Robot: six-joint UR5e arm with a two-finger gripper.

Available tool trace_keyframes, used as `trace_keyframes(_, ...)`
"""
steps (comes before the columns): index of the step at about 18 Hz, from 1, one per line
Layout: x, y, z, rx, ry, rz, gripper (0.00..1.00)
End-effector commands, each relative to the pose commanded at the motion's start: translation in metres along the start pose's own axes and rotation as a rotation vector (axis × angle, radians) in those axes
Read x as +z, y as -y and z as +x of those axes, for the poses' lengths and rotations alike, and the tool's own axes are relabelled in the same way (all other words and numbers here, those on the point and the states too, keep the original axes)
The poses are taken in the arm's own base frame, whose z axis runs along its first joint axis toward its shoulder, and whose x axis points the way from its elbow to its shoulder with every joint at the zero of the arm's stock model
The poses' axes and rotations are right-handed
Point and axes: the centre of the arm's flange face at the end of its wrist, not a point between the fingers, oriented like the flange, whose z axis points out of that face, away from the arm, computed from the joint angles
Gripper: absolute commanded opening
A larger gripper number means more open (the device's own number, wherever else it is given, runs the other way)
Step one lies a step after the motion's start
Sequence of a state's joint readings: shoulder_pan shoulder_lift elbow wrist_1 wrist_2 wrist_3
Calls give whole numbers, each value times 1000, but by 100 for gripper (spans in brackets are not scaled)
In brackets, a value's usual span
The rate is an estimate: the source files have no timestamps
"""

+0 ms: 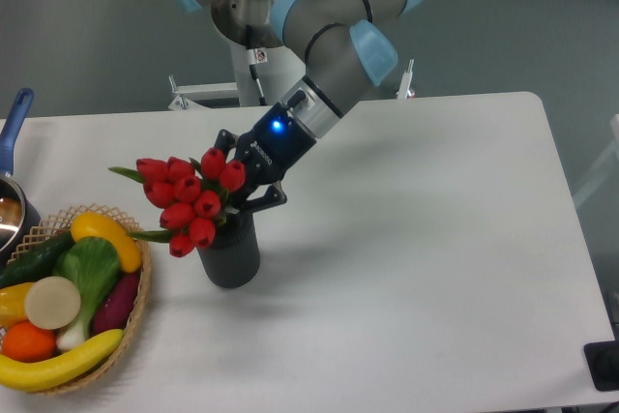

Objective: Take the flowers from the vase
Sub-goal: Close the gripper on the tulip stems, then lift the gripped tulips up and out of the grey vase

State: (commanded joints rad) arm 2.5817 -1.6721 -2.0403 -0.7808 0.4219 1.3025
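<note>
Flowers (pixel 189 202) stand bunched over the mouth of the vase (pixel 230 253), heads leaning left toward the basket (pixel 135 321), stems apparently not clear of the rim. To finish the lift well, I would draw straight up along the vase's axis so the stems slide out without dragging or tipping it, and keep the squeeze gentle. The gripper (pixel 242 192) reaches in from the upper right, its fingers narrowed about the bunch just behind the buds, seemingly holding the stems. Vase rests on the bench (pixel 416 268).

White table (pixel 416 229) w/ vase (pixel 230 253), wicker basket (pixel 135 321), pot (pixel 12 210).
</note>
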Motion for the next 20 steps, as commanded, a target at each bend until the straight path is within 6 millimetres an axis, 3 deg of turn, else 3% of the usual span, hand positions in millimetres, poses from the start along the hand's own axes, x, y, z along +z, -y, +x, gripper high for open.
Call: trace_keyframes(20,-47,110,-4,-75,81,68,37)
